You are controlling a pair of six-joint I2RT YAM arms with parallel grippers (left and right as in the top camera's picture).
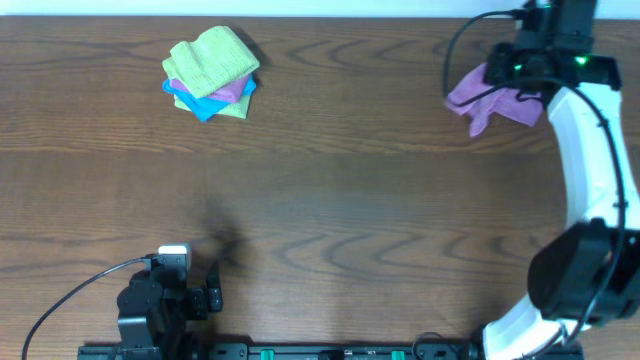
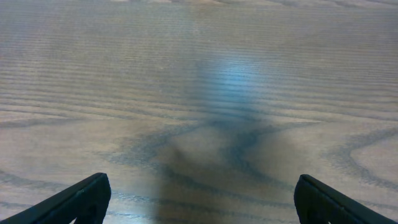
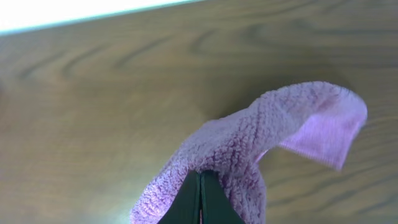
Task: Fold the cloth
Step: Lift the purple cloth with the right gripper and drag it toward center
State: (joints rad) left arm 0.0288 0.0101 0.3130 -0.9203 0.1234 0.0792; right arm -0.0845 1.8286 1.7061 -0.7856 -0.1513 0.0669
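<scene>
Dangling cloth [image 1: 482, 97], long axis left-right

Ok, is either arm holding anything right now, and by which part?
The right gripper holds the purple cloth, fingers pinched shut on a bunched fold; whether that is an edge cannot be told. The left gripper is open and empty.

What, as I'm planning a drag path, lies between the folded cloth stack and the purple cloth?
Nothing: in the overhead view, only bare table separates the folded stack from the purple cloth.
</scene>
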